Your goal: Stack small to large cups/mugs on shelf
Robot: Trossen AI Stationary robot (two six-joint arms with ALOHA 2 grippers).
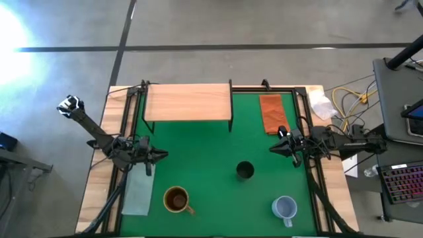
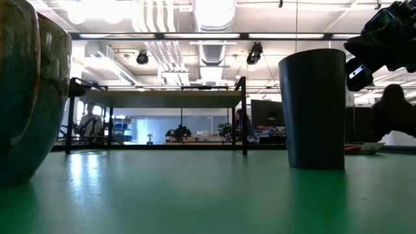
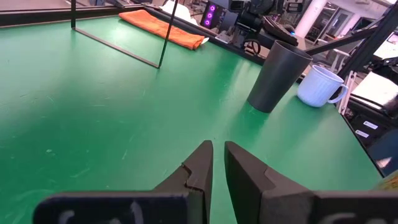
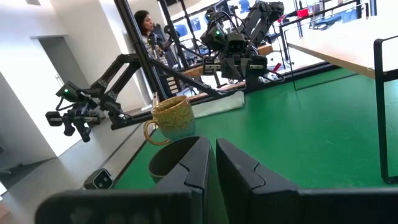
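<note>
The small black cup [image 1: 244, 170] stands upright on the green mat, right of centre; it also shows in the low view [image 2: 315, 107] and the left wrist view [image 3: 273, 78]. The brown-mustard mug [image 1: 176, 199] stands near the front left; it also shows in the right wrist view [image 4: 173, 117]. The pale blue-grey mug [image 1: 285, 207] stands at the front right. The wooden shelf [image 1: 188, 102] stands on black legs at the far edge with nothing on it. My left gripper [image 1: 162, 155] is at the mat's left side, shut and empty. My right gripper [image 1: 272, 151] is at the mat's right side, shut and empty, far-right of the black cup.
An orange cloth [image 1: 272, 112] lies right of the shelf. A pale cloth [image 1: 137, 192] lies along the mat's left edge. Black frame rails [image 1: 310, 165] run along the mat's sides. Cables and a keyboard [image 1: 403, 185] lie off the table's right. A person [image 4: 146, 25] stands beyond the table.
</note>
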